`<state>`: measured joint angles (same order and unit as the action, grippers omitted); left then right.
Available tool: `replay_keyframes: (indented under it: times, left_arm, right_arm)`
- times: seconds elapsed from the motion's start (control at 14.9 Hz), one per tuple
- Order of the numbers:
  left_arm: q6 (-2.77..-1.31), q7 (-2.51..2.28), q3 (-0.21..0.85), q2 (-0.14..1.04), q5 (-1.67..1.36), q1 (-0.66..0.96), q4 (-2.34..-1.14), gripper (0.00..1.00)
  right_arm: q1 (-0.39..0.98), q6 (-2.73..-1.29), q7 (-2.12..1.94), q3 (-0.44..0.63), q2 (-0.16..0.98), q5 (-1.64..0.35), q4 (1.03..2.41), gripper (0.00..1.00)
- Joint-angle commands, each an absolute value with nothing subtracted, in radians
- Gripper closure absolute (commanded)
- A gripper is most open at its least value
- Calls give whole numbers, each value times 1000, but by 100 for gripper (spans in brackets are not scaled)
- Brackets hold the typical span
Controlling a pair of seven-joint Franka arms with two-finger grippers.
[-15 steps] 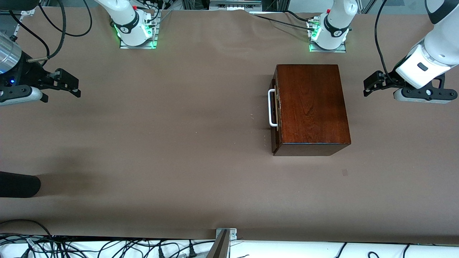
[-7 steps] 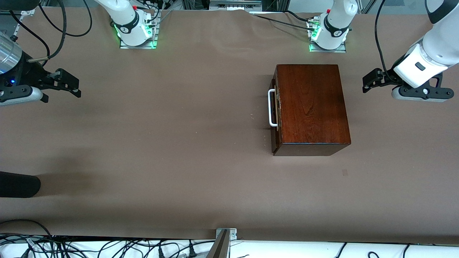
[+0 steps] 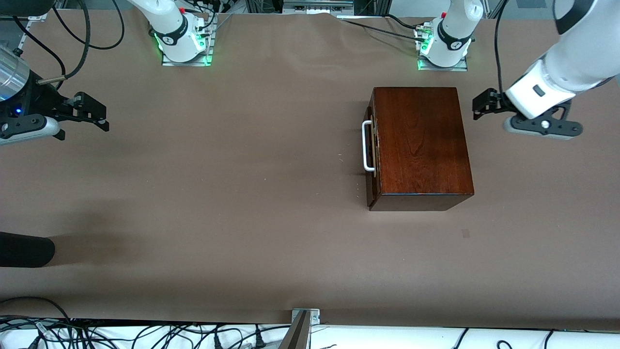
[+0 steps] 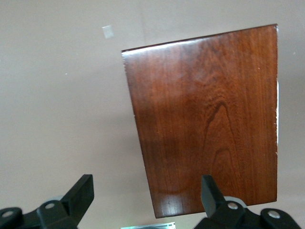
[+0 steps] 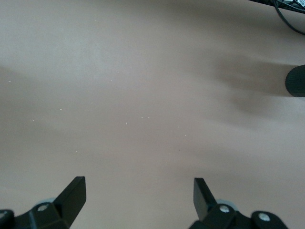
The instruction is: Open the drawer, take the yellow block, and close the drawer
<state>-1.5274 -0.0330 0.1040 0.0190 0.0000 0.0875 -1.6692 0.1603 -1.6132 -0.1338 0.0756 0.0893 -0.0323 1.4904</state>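
The dark reddish-brown wooden box (image 3: 421,145) stands on the table close to the left arm's base. Its drawer (image 3: 371,186) is closed, with the white bar handle (image 3: 368,145) facing the right arm's end of the table. The yellow block is hidden. My left gripper (image 3: 479,105) hangs open and empty just off the box's side opposite the handle. In the left wrist view (image 4: 147,186) the box top (image 4: 209,114) fills much of the picture's right half. My right gripper (image 3: 99,115) is open and empty over bare table at the right arm's end, as its wrist view (image 5: 138,186) shows.
A black cylinder (image 3: 24,249) pokes in at the table's edge at the right arm's end and also shows in the right wrist view (image 5: 295,81). A metal bracket (image 3: 305,317) sits at the near edge. The arm bases (image 3: 184,43) (image 3: 443,48) stand along the farthest edge.
My left gripper has moved in toward the box, closing most of the gap to its side. The right arm and the box have not moved.
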Motion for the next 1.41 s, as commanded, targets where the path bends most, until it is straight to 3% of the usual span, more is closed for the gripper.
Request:
replay_keyframes:
  times: [0.0,0.27,0.6,0.87,1.34]
  left_arm:
    - [-1537,-41,204,75,-20,89,-1623,0]
    - [-1601,-246,337,199,-5,116,-1536,0]
    - [-1670,-515,348,345,147,328,-1497,0]
    - [-1721,-704,348,435,343,460,-1512,0]
    - [-1738,-772,350,460,350,474,-1624,0]
  right_arm:
    - [155,-1611,-155,74,81,-20,1499,0]
    - [158,-1621,-155,72,81,-20,1497,0]
    - [156,-1624,-153,72,83,-20,1497,0]
    - [155,-1624,-152,74,83,-21,1497,0]
    - [153,-1624,-152,74,83,-21,1497,0]
